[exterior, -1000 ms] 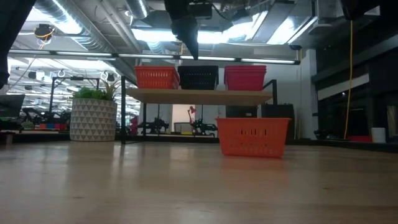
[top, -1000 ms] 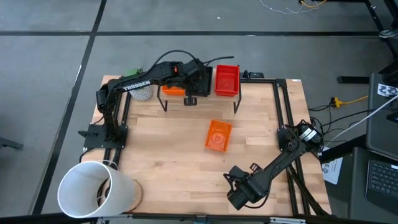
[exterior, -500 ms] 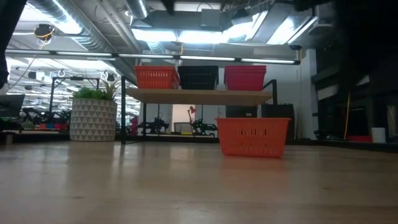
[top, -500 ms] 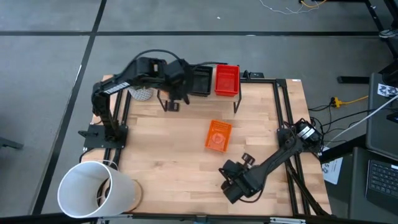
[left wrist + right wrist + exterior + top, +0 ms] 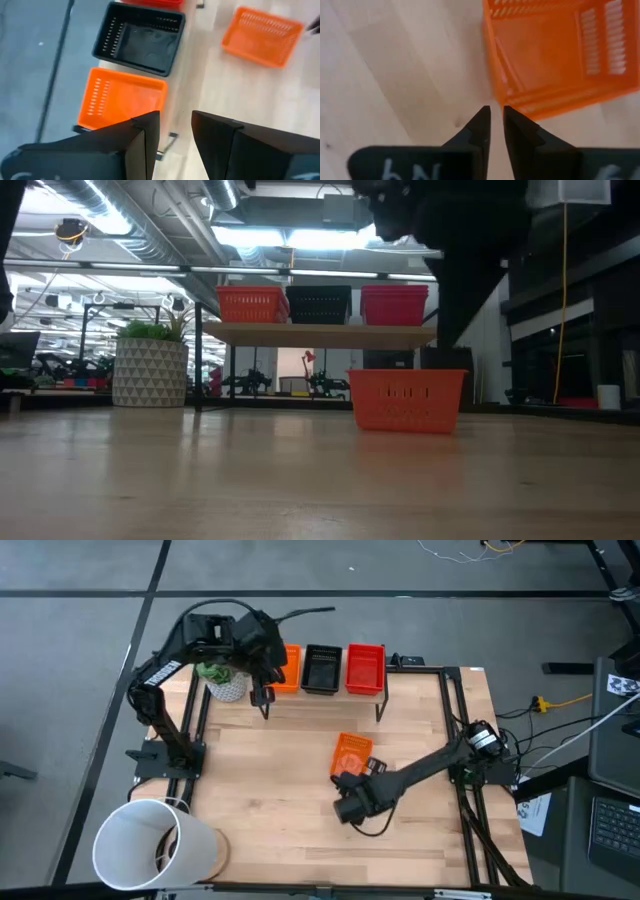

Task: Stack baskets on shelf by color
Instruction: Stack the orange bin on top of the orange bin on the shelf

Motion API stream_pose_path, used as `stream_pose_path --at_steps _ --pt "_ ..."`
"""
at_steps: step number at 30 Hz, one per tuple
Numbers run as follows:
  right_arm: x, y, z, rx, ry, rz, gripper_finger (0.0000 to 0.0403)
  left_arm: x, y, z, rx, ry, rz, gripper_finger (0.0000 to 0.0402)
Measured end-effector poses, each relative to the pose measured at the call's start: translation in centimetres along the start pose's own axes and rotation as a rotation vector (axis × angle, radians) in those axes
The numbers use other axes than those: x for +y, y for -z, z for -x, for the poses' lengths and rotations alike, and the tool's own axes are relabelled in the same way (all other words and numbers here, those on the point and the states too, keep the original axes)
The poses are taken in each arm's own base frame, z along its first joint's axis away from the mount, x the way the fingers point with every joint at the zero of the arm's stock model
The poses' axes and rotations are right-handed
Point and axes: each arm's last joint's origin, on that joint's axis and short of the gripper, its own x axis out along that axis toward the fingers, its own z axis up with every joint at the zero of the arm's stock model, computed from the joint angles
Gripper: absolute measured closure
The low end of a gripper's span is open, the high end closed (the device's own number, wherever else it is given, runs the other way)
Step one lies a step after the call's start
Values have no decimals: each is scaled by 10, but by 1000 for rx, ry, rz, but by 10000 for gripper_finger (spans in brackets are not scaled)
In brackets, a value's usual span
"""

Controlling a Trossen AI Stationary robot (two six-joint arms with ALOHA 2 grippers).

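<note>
Meanwhile, the right gripper (image 5: pixel 493 117), fingers narrowly parted and empty, hovers beside a loose orange basket (image 5: pixel 351 756) on the table (image 5: pixel 280 800), while the left gripper (image 5: pixel 175 131), parted and empty, hangs over the shelf (image 5: pixel 320 333) bearing orange, black and red baskets.

Red basket (image 5: pixel 150 2) cut by frame edge; left-wrist view blurred.
</note>
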Motion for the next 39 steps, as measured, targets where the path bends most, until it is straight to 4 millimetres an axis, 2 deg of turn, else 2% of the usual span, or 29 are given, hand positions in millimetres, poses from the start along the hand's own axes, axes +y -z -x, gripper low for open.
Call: stream_pose_path --at_steps 5,8,11,14,18,24,27,31,34,39 --pt "-10 -1 10 -14 17 103 350 3 13 24 -56 42 71 294" --pt "-19 4 14 -26 54 111 350 1 24 27 -41 49 82 294" --pt "-26 3 6 -43 37 92 350 -3 45 26 19 60 104 294" --pt "-29 -6 -8 -79 -22 91 350 -14 64 15 73 112 106 294" --pt "-43 -20 -24 -93 -54 57 350 -40 81 -14 82 202 98 294" --pt "-66 -48 -40 -89 -141 25 350 -81 119 -53 137 275 22 294" --pt "-70 -61 -55 -109 -191 45 350 -98 135 -76 138 292 18 294" --pt "-71 -70 -75 -99 -245 54 350 -113 156 -96 165 306 23 294" --pt "-67 -81 -78 -196 -301 52 350 -120 165 -103 171 313 15 294" --pt "-58 -100 -67 -404 -462 120 350 -122 166 -107 151 317 16 294"
